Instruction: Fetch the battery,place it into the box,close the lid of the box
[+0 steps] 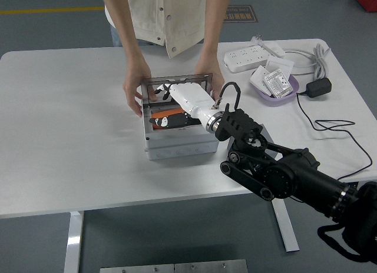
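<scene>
In the middle of the frame the right hand (177, 96) reaches into the grey box (179, 145), its fingers visible and open, the orange battery (166, 118) lies inside, and the lid (175, 83) could pinch the hand.
</scene>
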Robot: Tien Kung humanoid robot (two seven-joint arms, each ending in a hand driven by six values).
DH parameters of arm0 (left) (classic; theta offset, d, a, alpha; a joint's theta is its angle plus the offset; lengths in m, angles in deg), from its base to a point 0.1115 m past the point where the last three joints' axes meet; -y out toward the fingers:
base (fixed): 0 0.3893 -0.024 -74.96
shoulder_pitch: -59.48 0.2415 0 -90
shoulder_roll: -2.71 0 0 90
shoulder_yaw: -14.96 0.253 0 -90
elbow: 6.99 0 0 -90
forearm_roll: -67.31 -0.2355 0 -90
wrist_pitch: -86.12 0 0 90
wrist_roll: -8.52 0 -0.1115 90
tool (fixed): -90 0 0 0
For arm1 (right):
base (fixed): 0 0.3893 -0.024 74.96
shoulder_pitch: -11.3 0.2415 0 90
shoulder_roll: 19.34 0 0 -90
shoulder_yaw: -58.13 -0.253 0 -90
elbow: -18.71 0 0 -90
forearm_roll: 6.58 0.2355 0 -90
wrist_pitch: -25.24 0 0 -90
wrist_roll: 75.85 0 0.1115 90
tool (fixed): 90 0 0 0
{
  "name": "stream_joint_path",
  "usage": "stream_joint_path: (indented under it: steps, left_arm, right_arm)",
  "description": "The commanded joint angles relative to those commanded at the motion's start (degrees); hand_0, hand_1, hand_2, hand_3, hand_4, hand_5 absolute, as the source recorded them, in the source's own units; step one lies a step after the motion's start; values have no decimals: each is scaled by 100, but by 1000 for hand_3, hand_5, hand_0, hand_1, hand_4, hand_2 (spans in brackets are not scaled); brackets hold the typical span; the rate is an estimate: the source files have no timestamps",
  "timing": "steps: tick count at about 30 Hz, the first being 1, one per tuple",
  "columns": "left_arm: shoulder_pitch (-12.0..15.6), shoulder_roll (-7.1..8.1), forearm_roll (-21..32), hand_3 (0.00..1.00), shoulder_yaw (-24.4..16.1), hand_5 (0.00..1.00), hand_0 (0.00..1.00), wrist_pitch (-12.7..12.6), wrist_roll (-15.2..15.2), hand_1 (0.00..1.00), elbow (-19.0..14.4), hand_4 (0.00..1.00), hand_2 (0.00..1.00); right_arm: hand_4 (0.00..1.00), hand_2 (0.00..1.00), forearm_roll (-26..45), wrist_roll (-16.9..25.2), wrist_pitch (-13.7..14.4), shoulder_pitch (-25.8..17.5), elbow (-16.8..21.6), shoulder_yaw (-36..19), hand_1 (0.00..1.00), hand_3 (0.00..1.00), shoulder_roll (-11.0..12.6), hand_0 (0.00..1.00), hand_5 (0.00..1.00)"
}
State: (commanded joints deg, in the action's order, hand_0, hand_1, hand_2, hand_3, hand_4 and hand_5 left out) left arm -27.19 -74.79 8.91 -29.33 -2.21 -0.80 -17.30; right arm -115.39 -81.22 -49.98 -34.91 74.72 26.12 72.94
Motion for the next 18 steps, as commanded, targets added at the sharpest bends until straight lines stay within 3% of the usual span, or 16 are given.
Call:
stream_joint_path:
  steps: [4, 12, 18]
  left_arm:
    - [12, -6, 1, 553, 2, 229, 639, 0, -4, 751, 0, 724, 617]
    - [26, -13, 47, 554, 50, 226, 639, 6, -14, 750, 0, 722, 617]
    - [21, -3, 87, 554, 112, 224, 639, 11, -21, 750, 0, 722, 617]
  right_arm:
    - [945, 637, 25, -65, -50, -33, 252, -97, 589, 749, 72, 728, 562]
    - [946, 618, 197, -351, -488, 35, 988, -381, 571, 732, 284, 716, 571]
    - [941, 588, 352, -383, -614, 266, 1033, -425, 545, 720, 340, 691, 594]
